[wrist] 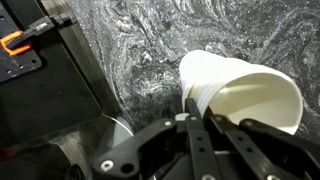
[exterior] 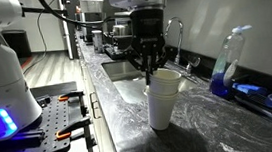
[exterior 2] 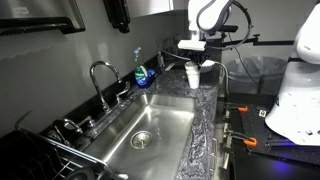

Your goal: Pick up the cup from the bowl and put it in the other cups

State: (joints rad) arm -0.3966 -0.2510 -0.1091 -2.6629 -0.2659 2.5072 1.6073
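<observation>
A stack of plain white cups (exterior: 161, 104) stands on the dark marbled counter, and it also shows in an exterior view (exterior 2: 192, 75). The top cup (exterior: 167, 80) sits tilted in the stack, its open mouth showing in the wrist view (wrist: 250, 100) with layered rims beside it. My gripper (exterior: 148, 75) hangs right over the stack, its fingers close together on the top cup's rim (wrist: 200, 120). It also shows in an exterior view (exterior 2: 194, 58). The bowl does not clearly show; a pale rounded edge (wrist: 118, 132) lies at the lower left of the wrist view.
A clear bottle of blue liquid (exterior: 230, 65) stands near the wall, also in an exterior view (exterior 2: 140, 72). A steel sink (exterior 2: 150, 125) with a faucet (exterior 2: 100, 75) lies beyond the cups. A black plate with orange-handled tools (exterior: 63, 98) is beside the counter.
</observation>
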